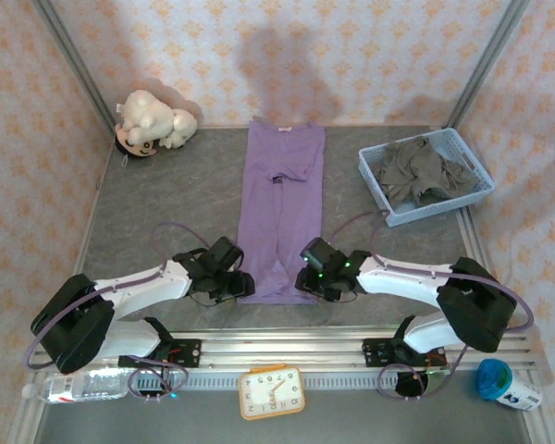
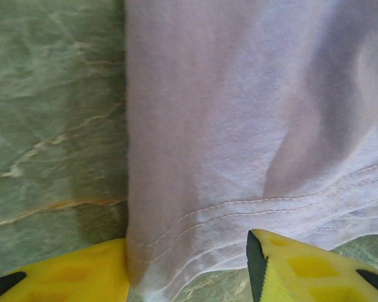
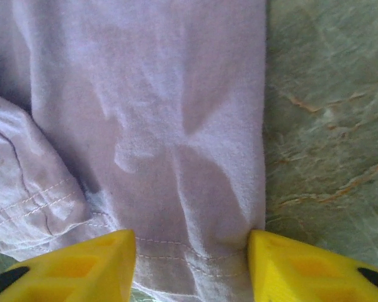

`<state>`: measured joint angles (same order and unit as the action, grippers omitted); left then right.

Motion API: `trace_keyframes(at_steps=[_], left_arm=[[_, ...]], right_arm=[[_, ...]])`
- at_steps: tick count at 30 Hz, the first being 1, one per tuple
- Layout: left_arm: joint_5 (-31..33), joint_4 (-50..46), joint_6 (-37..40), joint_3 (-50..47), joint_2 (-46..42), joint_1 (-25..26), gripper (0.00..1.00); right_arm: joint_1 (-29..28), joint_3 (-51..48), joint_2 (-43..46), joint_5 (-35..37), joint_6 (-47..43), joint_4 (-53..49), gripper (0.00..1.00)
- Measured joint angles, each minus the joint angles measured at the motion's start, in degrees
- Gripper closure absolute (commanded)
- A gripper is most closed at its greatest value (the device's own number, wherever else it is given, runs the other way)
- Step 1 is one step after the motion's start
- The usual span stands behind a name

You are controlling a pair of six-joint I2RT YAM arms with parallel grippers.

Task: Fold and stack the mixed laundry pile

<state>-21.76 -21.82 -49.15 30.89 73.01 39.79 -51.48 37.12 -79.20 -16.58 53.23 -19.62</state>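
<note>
far left on the counter (image 1: 166, 203): a white plush toy (image 1: 153, 122), against the back wall.

left claw (image 1: 242, 283): lowered at the near left corner of the lilac shirt (image 1: 279, 199). in the left wrist view the claw (image 2: 189, 274) is spread, its yellow fingers (image 2: 69, 277) standing either side of the stitched hem, with the shirt (image 2: 252, 126) corner between them and not pinched.

lilac shirt: centre of the counter, laid flat as a long strip running near to far, sleeves folded inward.

right claw (image 1: 305, 281): lowered at the near right corner of the same hem. in the right wrist view the claw (image 3: 192, 267) is spread, its fingers (image 3: 309, 267) straddling the shirt (image 3: 151, 113) edge, with bare counter (image 3: 327, 126) to the right.

far right: a light blue basket (image 1: 462, 153) holding the crumpled grey shirt (image 1: 421, 171), well apart from the lilac shirt.
</note>
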Motion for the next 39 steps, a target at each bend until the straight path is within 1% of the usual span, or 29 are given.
trace_keyframes(at_steps=[1, 2, 3, 5, 6, 7, 9, 13, 16, 21, 24, 26, 34, 35, 36, 37, 38, 39], left_arm=[[0.2, 0.0, -0.3, 0.0, 0.3, 0.0, 0.6], [0.5, -0.2, -0.6, 0.0, 0.7, 0.0, 0.68], [1.1, -0.7, -1.0, 0.1, 1.1, 0.0, 0.78], [2.3, -2.3, -1.2, 0.6, 1.9, -0.1, 0.92], [2.6, -3.1, -1.3, 1.2, 2.0, -0.1, 0.99], [2.4, -2.4, -1.2, 1.5, 2.2, 0.0, 1.0], [2.4, -1.4, -1.4, 3.5, 4.1, 0.8, 1.0], [4.3, -1.7, -0.5, 9.0, 4.5, 0.3, 1.0], [6.9, -0.8, 0.2, 14.2, 4.5, -1.2, 1.0], [11.0, 3.0, 1.2, 19.9, 4.9, -5.7, 1.0], [13.2, 4.9, 2.4, 23.5, 7.6, -8.7, 1.0], [14.1, 5.7, 3.6, 27.0, 11.0, -10.3, 1.0], [17.6, 8.1, 7.7, 40.8, 26.4, -14.0, 1.0], [17.8, 8.2, 7.8, 42.4, 28.4, -14.4, 0.99], [18.0, 8.4, 7.9, 43.8, 30.4, -14.9, 0.83], [18.2, 8.3, 8.3, 45.6, 32.8, -15.5, 0.44], [18.4, 8.0, 8.5, 48.0, 35.5, -16.1, 0.24], [18.6, 7.4, 8.6, 50.6, 38.1, -16.6, 0.11]], right_arm=[[-0.1, 0.0, -0.2, 0.0, 0.2, 0.2, 0.63], [-0.1, 0.0, -0.6, 0.0, 0.2, 0.3, 0.7], [-0.1, 0.0, -1.0, 0.0, 0.0, 0.6, 0.77], [-0.1, 0.2, -1.9, 0.0, 0.4, 0.8, 0.92], [-0.1, 0.3, -2.1, 0.0, 0.2, 0.9, 0.97], [-0.1, 0.4, -2.1, 0.0, 0.2, 0.9, 1.0], [-0.1, 1.2, -2.0, 0.8, -0.6, 0.3, 1.0], [0.9, 3.0, 0.3, 2.9, -1.4, -0.1, 1.0], [4.3, 5.4, 2.7, 4.2, -2.9, 0.0, 1.0], [9.6, 11.6, 2.9, 6.7, -6.8, 0.2, 1.0], [13.2, 16.5, 0.9, 7.4, -9.5, 1.3, 1.0], [15.9, 19.8, -1.6, 7.6, -11.1, 2.7, 1.0], [23.8, 27.6, -12.7, 7.2, -13.6, 8.1, 1.0], [24.6, 28.8, -14.9, 7.0, -13.7, 8.9, 0.93], [25.3, 30.1, -17.0, 6.8, -13.8, 9.7, 0.81], [26.1, 32.0, -19.9, 6.4, -13.7, 10.3, 0.62], [26.9, 34.0, -22.7, 6.1, -13.7, 10.8, 0.51], [27.7, 36.1, -25.3, 5.7, -13.7, 11.4, 0.46]])
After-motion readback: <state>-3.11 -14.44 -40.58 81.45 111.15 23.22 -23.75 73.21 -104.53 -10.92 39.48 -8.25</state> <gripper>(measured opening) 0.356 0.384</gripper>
